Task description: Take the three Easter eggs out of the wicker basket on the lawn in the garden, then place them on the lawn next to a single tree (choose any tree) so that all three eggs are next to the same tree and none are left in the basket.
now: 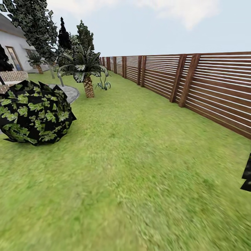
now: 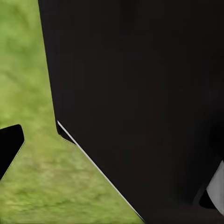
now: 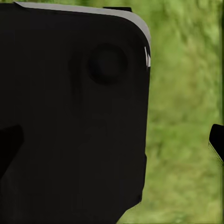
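The lawn stretches ahead as broad green grass. The three Easter eggs, the wicker basket and the pale-trunked tree are out of view. In the left wrist view, my left gripper hangs over grass with one black finger at the picture's edge. A large black part of the robot hides the other finger. My right gripper has its fingers far apart over grass, nothing between them but a black robot part behind.
A round dark-leaved bush sits at the near left. A small palm and a spiky plant stand farther back beside a grey paved patch. A wooden slat fence runs along the right. A house stands far left.
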